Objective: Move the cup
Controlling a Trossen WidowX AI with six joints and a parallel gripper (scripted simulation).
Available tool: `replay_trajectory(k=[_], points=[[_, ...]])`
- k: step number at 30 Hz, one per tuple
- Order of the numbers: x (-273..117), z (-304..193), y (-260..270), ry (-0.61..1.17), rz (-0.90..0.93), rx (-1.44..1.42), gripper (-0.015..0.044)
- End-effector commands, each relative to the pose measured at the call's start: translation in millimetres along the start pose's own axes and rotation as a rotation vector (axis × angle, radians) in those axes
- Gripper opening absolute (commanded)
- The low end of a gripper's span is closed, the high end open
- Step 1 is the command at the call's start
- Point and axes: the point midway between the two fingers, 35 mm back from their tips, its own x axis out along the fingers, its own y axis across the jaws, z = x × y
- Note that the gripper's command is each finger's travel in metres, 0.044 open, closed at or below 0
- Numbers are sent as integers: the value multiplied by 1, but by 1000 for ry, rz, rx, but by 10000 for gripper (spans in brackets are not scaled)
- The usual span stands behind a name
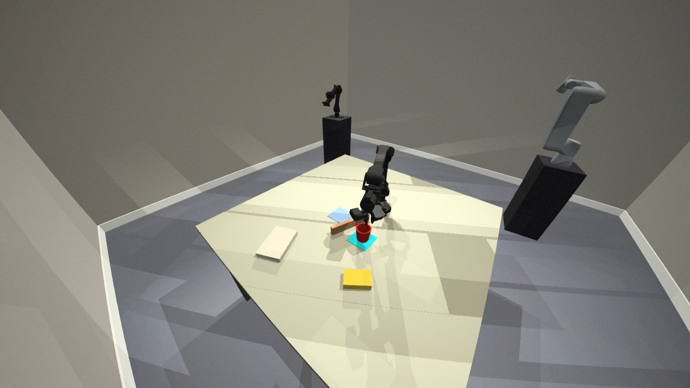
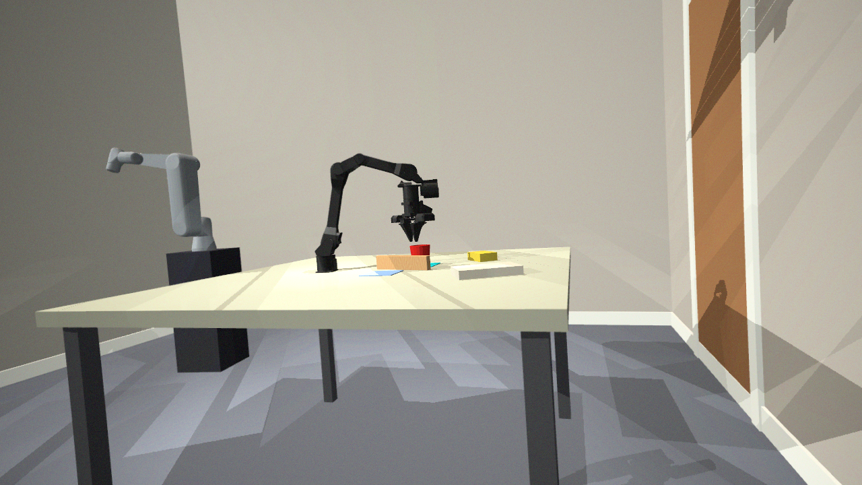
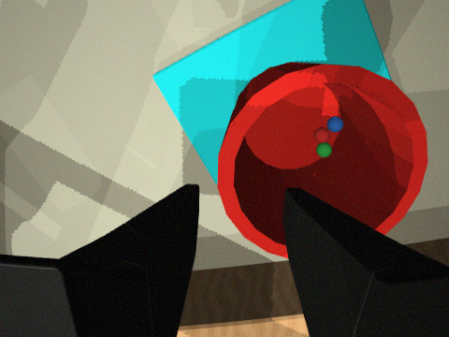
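Jaws parted and gripping nothing; gripper [image 2: 413,234] hangs above the red cup [image 2: 419,248], with a clear gap between fingertips and rim in the exterior view; wrist view shows both dark fingers on the near side of the cup, none touching it.

Cup stands upright on the cyan pad [image 1: 361,240]; three marbles, blue [image 3: 336,124], red and green [image 3: 324,150], lie together on its bottom. Cup sits toward one side of the pad, bare cyan showing beside it.

Wooden block [image 1: 343,225] lies just beside the cyan pad, between it and the light blue pad [image 1: 338,213]. Yellow block [image 1: 357,278] lies apart on the side away from the arm's base; white slab [image 1: 276,243] well apart from the cup.

Table [image 1: 419,337] pale cream, with dark legs, patched with shadow; cup well inside every edge. Grey floor, beige walls; a grey arm [image 1: 572,120] and a small black arm [image 1: 333,99] on dark pedestals off the table; brown panel [image 2: 717,180] on the side wall.
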Motion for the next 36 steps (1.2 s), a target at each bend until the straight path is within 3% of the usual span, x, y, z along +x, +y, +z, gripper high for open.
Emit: replay_trajectory(k=[1,3,15,36], points=[[-7,0,0,-8,-2,1,128],[-7,-1,0,-8,-2,1,128],[-7,-1,0,-1,-1,1,440],[-66,-3,0,-8,-2,1,440]])
